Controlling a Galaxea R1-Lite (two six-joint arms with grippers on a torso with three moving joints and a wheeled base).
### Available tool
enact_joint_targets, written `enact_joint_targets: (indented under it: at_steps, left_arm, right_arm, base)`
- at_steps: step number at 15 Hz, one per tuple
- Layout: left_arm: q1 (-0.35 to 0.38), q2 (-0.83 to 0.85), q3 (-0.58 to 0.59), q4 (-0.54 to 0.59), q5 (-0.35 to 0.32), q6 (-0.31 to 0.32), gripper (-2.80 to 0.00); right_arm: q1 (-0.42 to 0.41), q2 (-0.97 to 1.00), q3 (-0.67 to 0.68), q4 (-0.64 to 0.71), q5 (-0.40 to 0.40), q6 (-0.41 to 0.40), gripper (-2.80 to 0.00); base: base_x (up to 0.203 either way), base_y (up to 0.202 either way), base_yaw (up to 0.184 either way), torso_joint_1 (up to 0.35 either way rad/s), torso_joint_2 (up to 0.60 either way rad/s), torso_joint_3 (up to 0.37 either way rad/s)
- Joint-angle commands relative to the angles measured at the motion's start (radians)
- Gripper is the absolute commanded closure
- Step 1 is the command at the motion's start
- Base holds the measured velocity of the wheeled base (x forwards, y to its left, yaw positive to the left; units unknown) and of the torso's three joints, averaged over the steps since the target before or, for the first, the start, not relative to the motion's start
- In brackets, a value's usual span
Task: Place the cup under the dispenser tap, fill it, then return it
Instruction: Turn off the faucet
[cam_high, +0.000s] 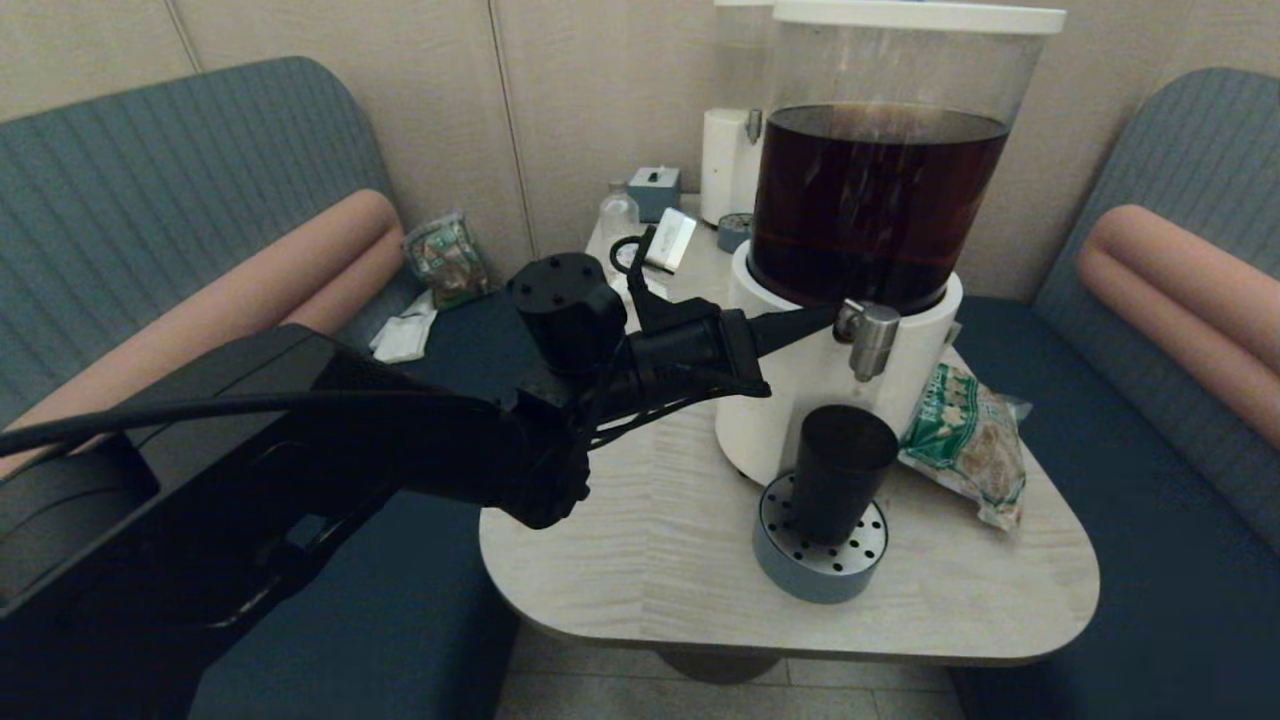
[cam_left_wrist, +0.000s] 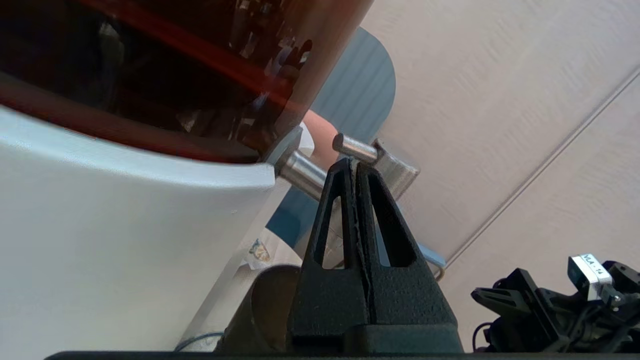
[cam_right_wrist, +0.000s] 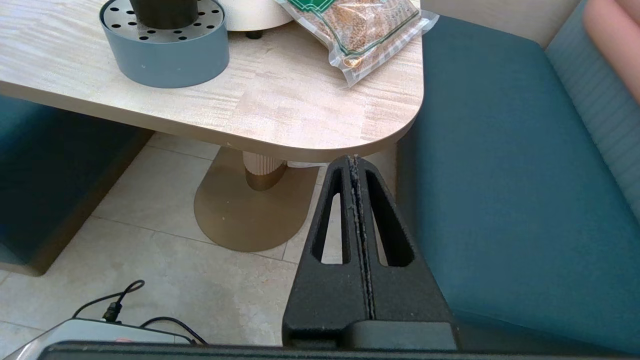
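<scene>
The black cup (cam_high: 840, 470) stands upright on the round blue-grey drip tray (cam_high: 800, 575), directly below the silver dispenser tap (cam_high: 868, 335) of the big dispenser (cam_high: 880, 200) with dark brown drink. My left gripper (cam_high: 825, 317) is shut, its tips touching the tap's lever from the left; in the left wrist view the shut left gripper (cam_left_wrist: 356, 163) meets the tap lever (cam_left_wrist: 355, 148), with the cup (cam_left_wrist: 265, 310) below. My right gripper (cam_right_wrist: 354, 161) is shut and empty, parked low beyond the table's near right corner, above the floor. No stream shows from the tap.
A green-printed snack bag (cam_high: 965, 435) lies right of the cup against the dispenser base. A slimmer white dispenser (cam_high: 735, 150), a small bottle (cam_high: 618, 215) and a small box (cam_high: 655, 190) stand at the table's back. Blue benches flank the table (cam_high: 640, 540).
</scene>
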Motion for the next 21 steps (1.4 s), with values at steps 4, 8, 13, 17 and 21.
enact_joint_targets:
  at_steps: [4,8,13,17,21]
  left_arm:
    - [-0.007,0.031,-0.052,0.012,-0.005,-0.004,0.00]
    - [-0.007,0.037,-0.092,0.047,-0.005,-0.004,0.00]
    - [-0.007,0.062,-0.145,0.080,-0.005,-0.004,0.00]
    - [-0.011,0.083,-0.174,0.091,-0.005,-0.004,0.00]
    - [-0.013,0.092,-0.207,0.111,-0.005,-0.004,0.00]
  right_arm:
    - [-0.001,-0.002,0.000,0.000,0.000,-0.001,0.00]
    - [0.000,-0.002,0.000,0.000,-0.001,-0.002,0.00]
    - [0.000,-0.002,0.000,0.000,0.001,-0.001,0.00]
    - [-0.001,-0.002,0.000,0.000,0.001,-0.002,0.00]
    - [0.000,-0.002,0.000,0.000,0.001,-0.001,0.00]
  base:
    - [0.000,0.000,0.000,0.000,0.00,0.000]
    - [0.000,0.000,0.000,0.000,0.00,0.000]
    - [0.000,0.000,0.000,0.000,0.00,0.000]
    - [0.000,0.000,0.000,0.000,0.00,0.000]
    - [0.000,0.000,0.000,0.000,0.00,0.000]
